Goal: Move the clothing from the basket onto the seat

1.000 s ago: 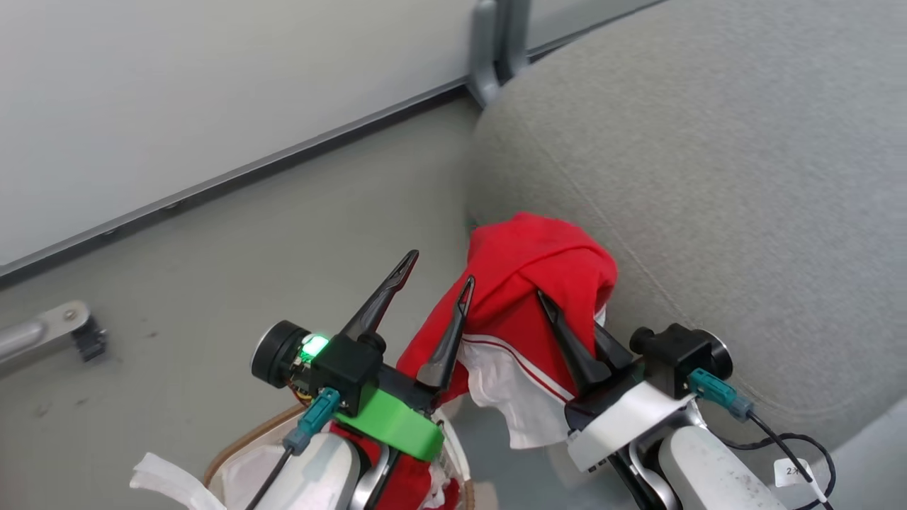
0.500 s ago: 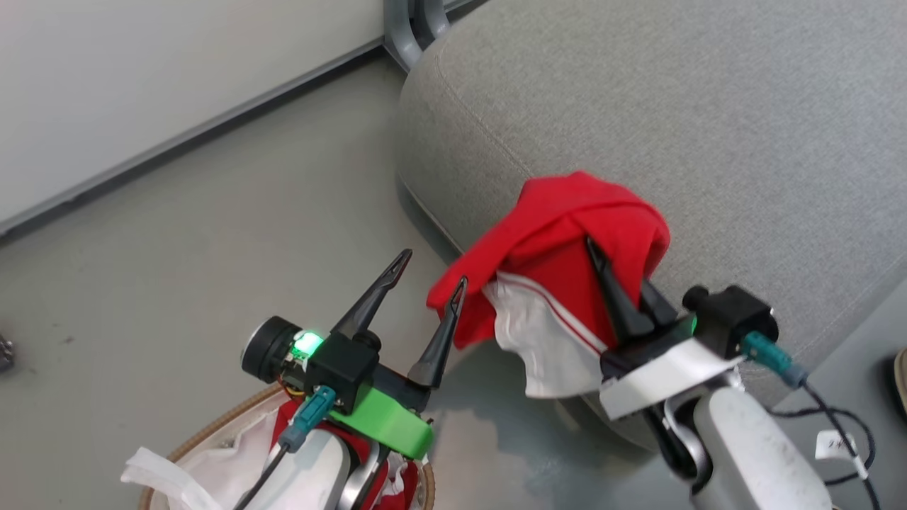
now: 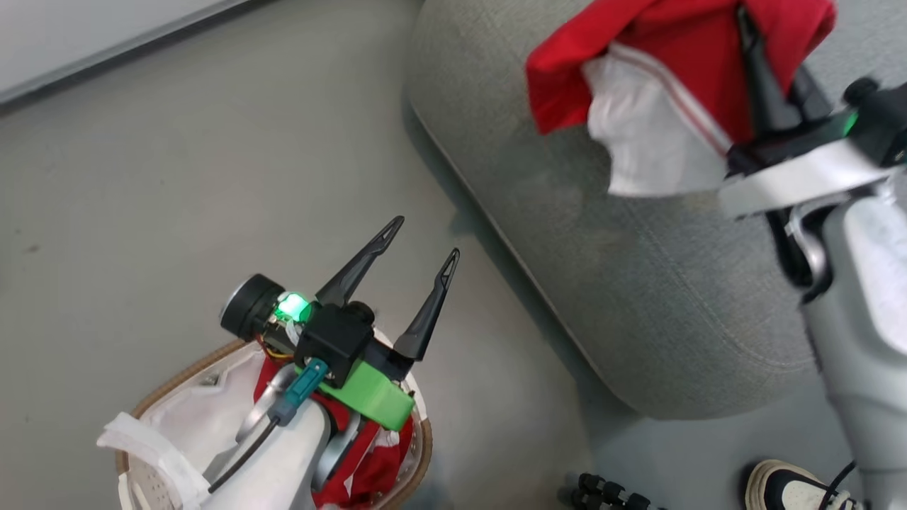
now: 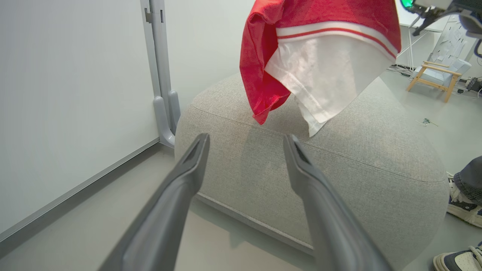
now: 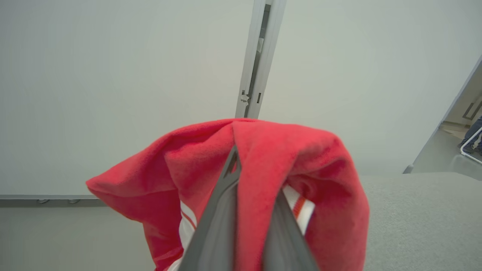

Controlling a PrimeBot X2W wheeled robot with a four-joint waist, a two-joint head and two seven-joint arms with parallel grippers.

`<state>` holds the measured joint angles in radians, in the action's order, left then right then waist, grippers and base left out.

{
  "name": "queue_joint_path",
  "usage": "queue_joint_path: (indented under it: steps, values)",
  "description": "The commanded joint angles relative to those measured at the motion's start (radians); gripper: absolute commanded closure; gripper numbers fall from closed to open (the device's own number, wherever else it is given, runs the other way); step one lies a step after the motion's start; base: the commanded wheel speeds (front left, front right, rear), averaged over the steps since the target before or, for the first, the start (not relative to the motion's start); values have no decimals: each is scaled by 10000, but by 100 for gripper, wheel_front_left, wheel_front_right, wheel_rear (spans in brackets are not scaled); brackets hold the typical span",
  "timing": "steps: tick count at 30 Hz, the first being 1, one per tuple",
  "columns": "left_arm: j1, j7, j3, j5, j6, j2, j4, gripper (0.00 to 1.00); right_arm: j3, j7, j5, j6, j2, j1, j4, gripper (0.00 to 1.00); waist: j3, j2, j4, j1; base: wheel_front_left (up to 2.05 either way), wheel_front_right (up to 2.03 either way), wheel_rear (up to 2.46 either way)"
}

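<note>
Clamping red garment [image 3: 680, 49] w/ R gripper [image 3: 762, 35], dangling above seat [image 3: 638, 283]. Hovering L gripper [image 3: 425, 237] near basket [image 3: 181, 374], spread wide, empty.

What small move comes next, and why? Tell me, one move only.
Probably lower the right arm toward the grey seat. Its jaws are shut on a red garment hanging above the seat's near edge, apparently not resting on it yet. A second red garment waits in the basket.
</note>
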<state>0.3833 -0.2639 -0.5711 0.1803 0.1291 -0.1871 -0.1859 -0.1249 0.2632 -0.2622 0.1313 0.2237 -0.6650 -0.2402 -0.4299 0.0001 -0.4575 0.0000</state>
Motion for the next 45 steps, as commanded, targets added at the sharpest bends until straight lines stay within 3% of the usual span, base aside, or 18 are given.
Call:
queue_joint_path:
  steps: [1, 8, 15, 22, 23, 24, 25, 26, 27, 37, 45]
  values:
    - [285, -9, -19, -84, 29, -188, 29, 0, 153, 22, 56, -12, 204, -455, -173, 100, -735, -1, 538, 0, 0, 0, 0]
    - [898, -9, -351, -144, 29, -522, 131, 0, 1668, 21, 309, -10, 939, -2097, -1309, 100, -1773, -1, 1159, 0, 0, 0, 0]
    - [1238, -9, -434, -190, 29, -661, 181, 0, 3255, 22, 724, -12, 945, -2866, -2938, 100, -2370, -1, 1586, 0, 0, 0, 0]
    - [1315, -9, -465, -173, 29, -580, 114, 0, 4120, 22, 1322, -12, 525, -2079, -3836, 100, -2408, -1, 1757, 0, 0, 0, 0]
    - [1309, -9, -463, -172, 29, -578, 102, 0, 4172, 22, 1363, -12, 448, -1978, -3873, 88, -2384, -1, 1751, 0, 0, 0, 0]
    - [1296, -8, -447, -180, 29, -578, 83, 0, 4231, 22, 1394, -12, 324, -1805, -3897, 60, -2333, -1, 1738, 0, 0, 0, 0]
    - [1279, -8, -430, -179, 29, -574, 64, 0, 4301, 22, 1406, -12, 223, -1648, -3881, 44, -2287, -1, 1723, 0, 0, 0, 0]
    - [1254, -8, -390, -169, 29, -561, 31, 0, 4421, 22, 1406, -12, 130, -1450, -3817, 15, -2216, -1, 1700, 0, 0, 0, 0]
    - [1228, -8, -362, -170, 29, -545, -7, 0, 4479, 22, 1410, -12, 20, -1276, -3756, 0, -2147, -1, 1687, 0, 0, 0, 0]
    - [687, -8, 575, -223, 29, -209, -255, 0, 4316, 22, 1340, -12, -791, 762, -3145, 0, -1099, -1, 1599, 0, 0, 0, 0]
    - [176, -8, 1810, -345, 28, 198, -384, 0, 3148, 22, 1325, -12, -1074, 1721, -1897, 0, -325, -1, 1946, 0, 0, 0, 0]
